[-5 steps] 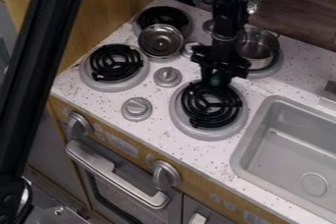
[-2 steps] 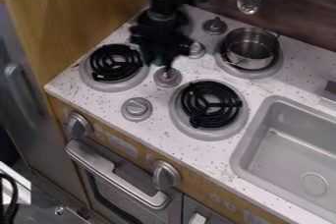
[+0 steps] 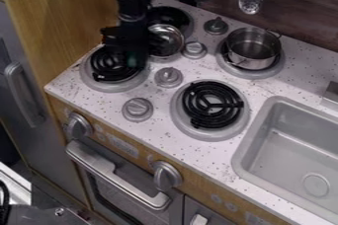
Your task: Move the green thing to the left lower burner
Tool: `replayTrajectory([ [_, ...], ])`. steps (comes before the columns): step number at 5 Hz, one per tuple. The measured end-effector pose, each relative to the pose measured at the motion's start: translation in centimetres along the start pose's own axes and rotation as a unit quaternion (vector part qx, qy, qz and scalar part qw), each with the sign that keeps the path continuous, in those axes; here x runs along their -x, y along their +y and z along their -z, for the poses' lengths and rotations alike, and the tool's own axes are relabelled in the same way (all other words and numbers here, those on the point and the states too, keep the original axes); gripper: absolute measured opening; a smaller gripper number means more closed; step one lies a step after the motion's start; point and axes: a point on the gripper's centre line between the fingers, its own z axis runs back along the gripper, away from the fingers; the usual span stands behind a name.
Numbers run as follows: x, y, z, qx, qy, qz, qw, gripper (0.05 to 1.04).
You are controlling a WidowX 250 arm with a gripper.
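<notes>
One black two-finger end effector [image 3: 134, 50], gripping the dark green object [image 3: 137, 60], has moved leftward since the earlier frame; both are now upper left, above the black coil burner [image 3: 104, 74].

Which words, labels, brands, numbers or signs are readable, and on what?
Nothing can be read for certain, so no quotes.
Faint pale marking on the wooden front panel, between the two large silver knobs: too small and blurred.
Small pale marks on the same panel, lower right: too small and blurred.
</notes>
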Motion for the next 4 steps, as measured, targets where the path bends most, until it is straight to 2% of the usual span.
replayTrajectory([
  [1, -0.8, 1.0, 0.8, -0.003, -0.004, 0.000, 1.0000, 0.462],
  [2, -1.6, 1.8, 2.5, 0.005, 0.000, -0.005, 1.0000, 0.462],
  [3, -2.1, 2.9, 3.1, 0.005, 0.001, -0.013, 0.9999, 0.506],
  [4, -2.1, 3.3, 3.2, 0.004, 0.003, -0.015, 0.9999, 0.825],
])
